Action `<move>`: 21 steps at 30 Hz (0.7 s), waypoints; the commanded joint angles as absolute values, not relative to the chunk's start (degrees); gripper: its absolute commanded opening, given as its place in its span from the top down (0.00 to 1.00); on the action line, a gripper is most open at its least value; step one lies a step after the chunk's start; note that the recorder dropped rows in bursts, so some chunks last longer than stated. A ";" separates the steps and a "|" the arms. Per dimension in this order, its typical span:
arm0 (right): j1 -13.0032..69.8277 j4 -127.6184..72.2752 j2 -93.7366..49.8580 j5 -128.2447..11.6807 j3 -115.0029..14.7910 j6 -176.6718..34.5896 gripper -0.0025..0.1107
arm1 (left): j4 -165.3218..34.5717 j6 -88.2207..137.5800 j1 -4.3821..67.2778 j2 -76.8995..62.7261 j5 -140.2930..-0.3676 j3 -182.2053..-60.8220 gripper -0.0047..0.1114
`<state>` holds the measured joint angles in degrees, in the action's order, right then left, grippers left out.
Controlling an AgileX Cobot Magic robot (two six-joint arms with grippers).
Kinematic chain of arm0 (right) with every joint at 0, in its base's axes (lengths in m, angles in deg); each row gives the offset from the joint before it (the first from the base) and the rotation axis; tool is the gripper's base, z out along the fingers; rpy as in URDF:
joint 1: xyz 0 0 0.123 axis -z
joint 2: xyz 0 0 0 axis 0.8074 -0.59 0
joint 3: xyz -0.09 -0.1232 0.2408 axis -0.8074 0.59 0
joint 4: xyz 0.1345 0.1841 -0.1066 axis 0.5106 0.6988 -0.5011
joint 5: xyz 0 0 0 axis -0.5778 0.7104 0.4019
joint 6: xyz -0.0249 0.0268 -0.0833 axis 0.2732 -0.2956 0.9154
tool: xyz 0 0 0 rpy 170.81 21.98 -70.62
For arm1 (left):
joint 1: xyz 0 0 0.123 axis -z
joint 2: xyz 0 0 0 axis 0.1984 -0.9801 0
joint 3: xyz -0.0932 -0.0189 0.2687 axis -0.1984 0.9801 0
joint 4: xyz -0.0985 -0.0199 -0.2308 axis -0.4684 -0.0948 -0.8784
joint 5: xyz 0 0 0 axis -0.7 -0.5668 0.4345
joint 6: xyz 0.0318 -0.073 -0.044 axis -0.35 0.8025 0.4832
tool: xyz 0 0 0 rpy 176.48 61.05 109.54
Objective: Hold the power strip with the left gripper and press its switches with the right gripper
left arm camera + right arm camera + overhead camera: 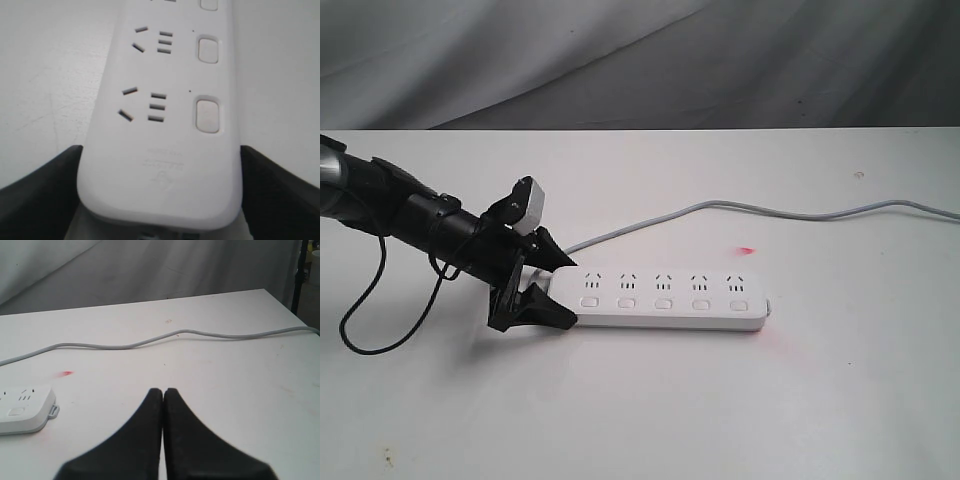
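The power strip [670, 298] lies in the middle of the tabletop [740, 410]. The left gripper [567, 292] squeezes its left end between its fingers. The right gripper [163, 392], right of the strip, has its fingers pressed together and holds nothing.

White table [650, 410] fills most of frame, matte surface. Grey backdrop cloth [640, 60] hangs behind far edge, soft folds running diagonally. 1 small red light spot [747, 249] glowing on tabletop, right of centre. Fainter pink tinge [788, 345] on tabletop nearer front. Tiny scuff [858, 175] near far right edge. Dark specks [388, 458] at front left. Right wrist view: black pole [300, 275] upright past table's corner.
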<state>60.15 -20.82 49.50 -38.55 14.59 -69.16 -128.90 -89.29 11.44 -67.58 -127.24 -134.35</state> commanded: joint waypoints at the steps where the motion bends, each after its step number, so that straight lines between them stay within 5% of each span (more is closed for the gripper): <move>1: 60.66 -21.78 49.86 -38.71 14.79 -68.72 0.98 | -124.79 -88.25 11.41 -68.54 -123.03 -133.80 0.37; 9: 60.66 -21.78 49.86 -38.71 14.79 -68.72 0.98 | -124.76 -88.25 11.41 -68.54 -123.03 -133.80 0.36; 15: 60.66 -21.78 49.86 -38.71 14.79 -68.72 0.98 | -124.31 -88.25 11.41 -68.54 -121.37 -133.80 0.14; 21: 60.66 -21.78 49.86 -38.71 14.79 -68.72 0.98 | -124.47 -88.25 11.41 -68.54 -121.08 -133.80 0.07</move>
